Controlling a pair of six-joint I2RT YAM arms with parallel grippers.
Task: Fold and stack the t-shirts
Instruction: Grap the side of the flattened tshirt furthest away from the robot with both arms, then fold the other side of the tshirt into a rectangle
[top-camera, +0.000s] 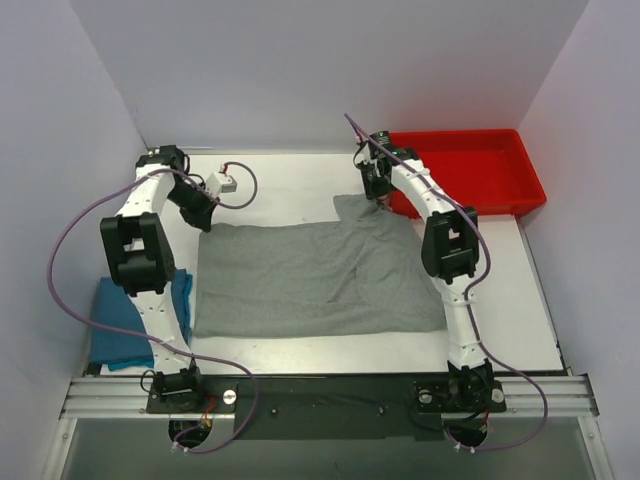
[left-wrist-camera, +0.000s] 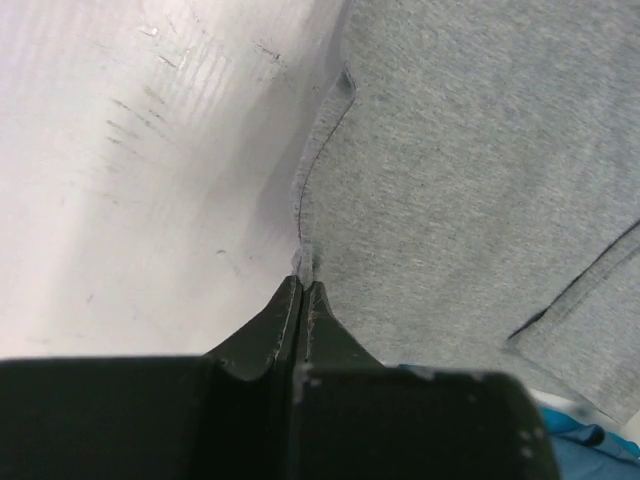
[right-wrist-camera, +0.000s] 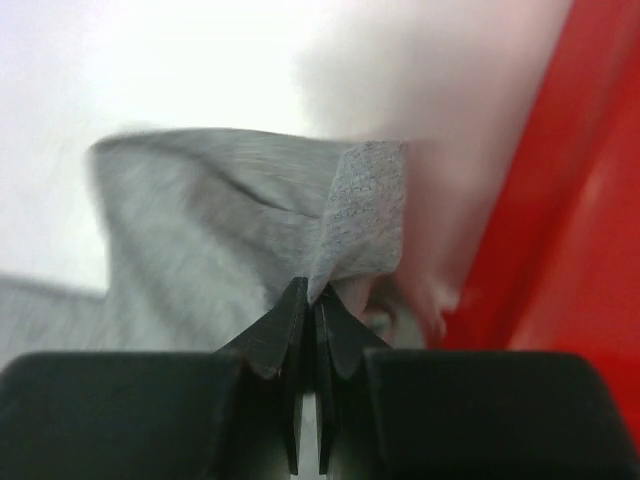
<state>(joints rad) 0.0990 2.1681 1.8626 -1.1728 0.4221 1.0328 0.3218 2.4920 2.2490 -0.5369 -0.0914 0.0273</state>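
Left gripper (left-wrist-camera: 302, 287): we logged the dark, wedge-shaped fingertips pressed together, with a thin fold of hem pinched between them. That hem belonged to the grey t-shirt (left-wrist-camera: 470, 170), a heathered knit with a stitched edge that curved away from the tips across the scuffed white table (left-wrist-camera: 130, 180).

Right gripper (right-wrist-camera: 308, 292): the jaws were likewise shut, nipping a corner of the same grey knit. The cloth rose above the tips in a soft peak, and a small flap of it was turned over. The glossy wall of the red plastic tray (right-wrist-camera: 560, 200) stood just beside it on the right.

In the top view the shirt lay mostly flat as a rough rectangle mid-table, held at its two far corners. The right far corner was rumpled near the tray. A blue garment (top-camera: 125, 320), bunched and folded, sat at the near left beside the left arm, close to the shirt's left edge.
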